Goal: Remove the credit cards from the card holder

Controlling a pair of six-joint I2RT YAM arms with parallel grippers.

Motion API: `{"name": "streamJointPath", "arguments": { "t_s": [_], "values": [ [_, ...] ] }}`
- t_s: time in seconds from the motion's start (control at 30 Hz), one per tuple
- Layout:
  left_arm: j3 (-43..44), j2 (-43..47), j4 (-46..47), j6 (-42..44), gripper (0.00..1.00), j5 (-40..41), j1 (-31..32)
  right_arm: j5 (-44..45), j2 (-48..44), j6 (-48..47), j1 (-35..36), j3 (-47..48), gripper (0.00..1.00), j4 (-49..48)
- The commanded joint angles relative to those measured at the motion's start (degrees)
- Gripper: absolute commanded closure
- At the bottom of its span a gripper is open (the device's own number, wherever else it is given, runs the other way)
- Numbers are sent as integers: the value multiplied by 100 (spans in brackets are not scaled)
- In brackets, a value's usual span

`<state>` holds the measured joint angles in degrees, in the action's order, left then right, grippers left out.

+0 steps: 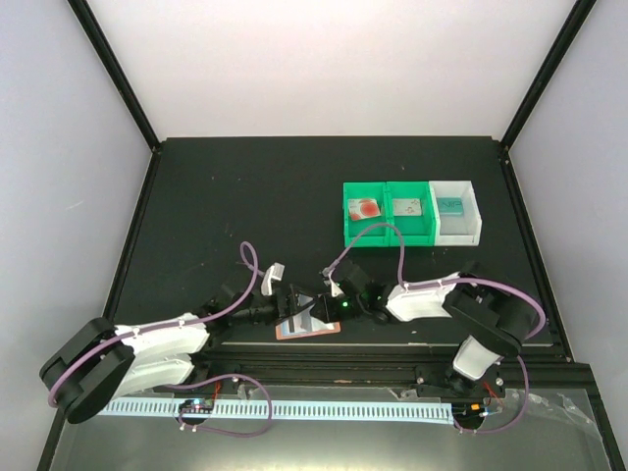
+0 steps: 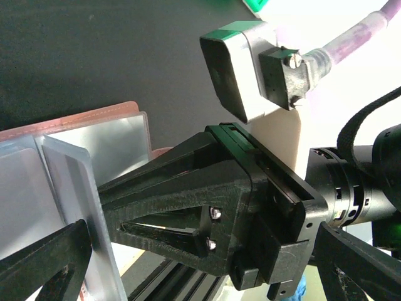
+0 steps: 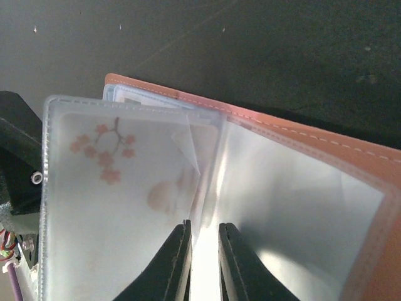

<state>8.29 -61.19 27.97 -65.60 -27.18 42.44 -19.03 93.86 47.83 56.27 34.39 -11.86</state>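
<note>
At the near edge of the table the card holder lies open, its long axis running left to right along that edge and its salmon cover flat on the surface. Its clear pocket leaves are lifted off it. The right gripper has its fingers nearly together, pinching one thin clear leaf. Beside that leaf, another pocket holds a whitish credit card with reddish blossoms. The left gripper meets the holder from the left, fingers spread apart, one finger against an upright leaf. Farther back on the right, well apart, the green bins hold a red-marked card and a grey card, with a white bin beside them.
</note>
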Motion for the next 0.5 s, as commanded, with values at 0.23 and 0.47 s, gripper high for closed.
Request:
{"name": "streamJointPath", "arguments": {
  "t_s": [0.23,0.47],
  "values": [
    [447,-293,367,-68,1,-120,143,933,-968,-494,-99,-165,81,893],
    [534,-421,416,-77,4,-44,186,1364,-1814,-743,-318,-263,81,1581]
  ]
}}
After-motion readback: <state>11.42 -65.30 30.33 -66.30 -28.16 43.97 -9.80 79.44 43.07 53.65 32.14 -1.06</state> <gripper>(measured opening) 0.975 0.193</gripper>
